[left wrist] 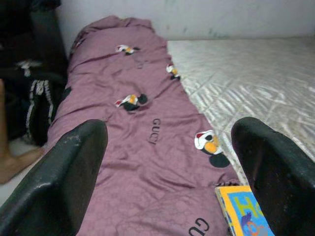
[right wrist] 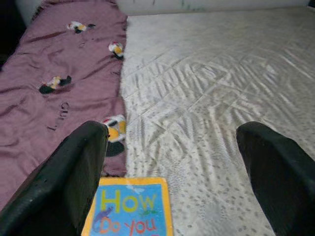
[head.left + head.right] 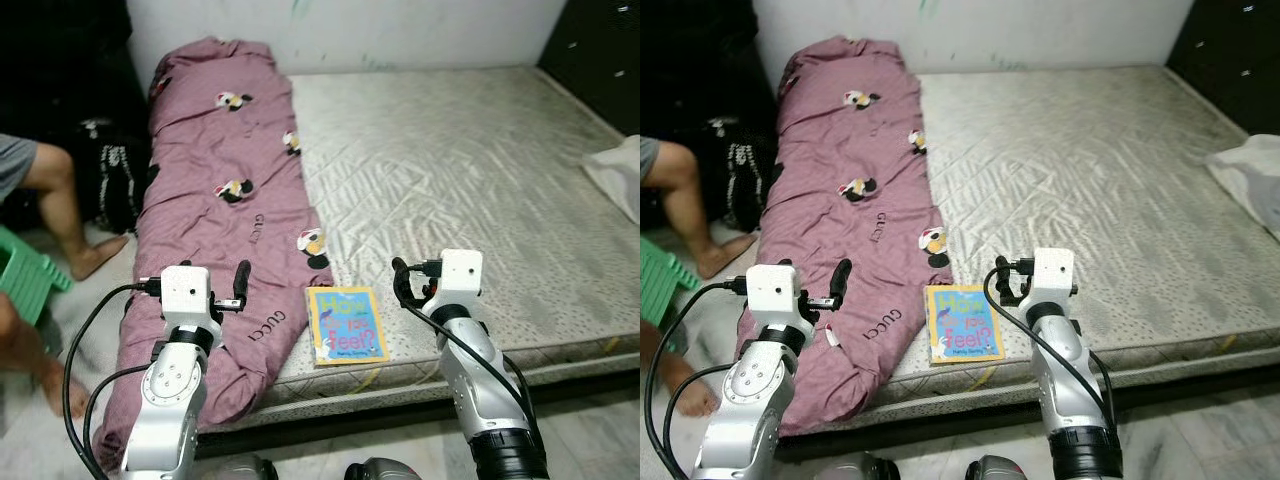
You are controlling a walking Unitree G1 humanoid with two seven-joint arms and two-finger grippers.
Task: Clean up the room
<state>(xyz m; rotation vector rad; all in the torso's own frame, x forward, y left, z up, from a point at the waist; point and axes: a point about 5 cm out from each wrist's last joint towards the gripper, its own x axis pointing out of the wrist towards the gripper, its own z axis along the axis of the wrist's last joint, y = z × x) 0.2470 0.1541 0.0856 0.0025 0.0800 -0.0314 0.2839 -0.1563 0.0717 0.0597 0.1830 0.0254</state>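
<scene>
Both our grippers hover spread wide at the near edge of the mattress (image 3: 470, 170), holding nothing

Our left gripper (image 1: 170, 172) has its jaws parted over the purple blanket (image 3: 215, 190), while our right gripper (image 2: 172, 172) is equally released above the bare quilting; the picture book (image 3: 346, 325) lies flat between the two, just beside the blanket's edge, nearer our right jaws. A person's bare leg (image 3: 62, 205) and a green stool (image 3: 25, 270) sit well off beyond our left gripper

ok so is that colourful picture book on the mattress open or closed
Closed. The yellow-bordered blue picture book lies flat, front cover up with its title showing, at the near edge of the pale quilted mattress, beside the mauve blanket.
</scene>
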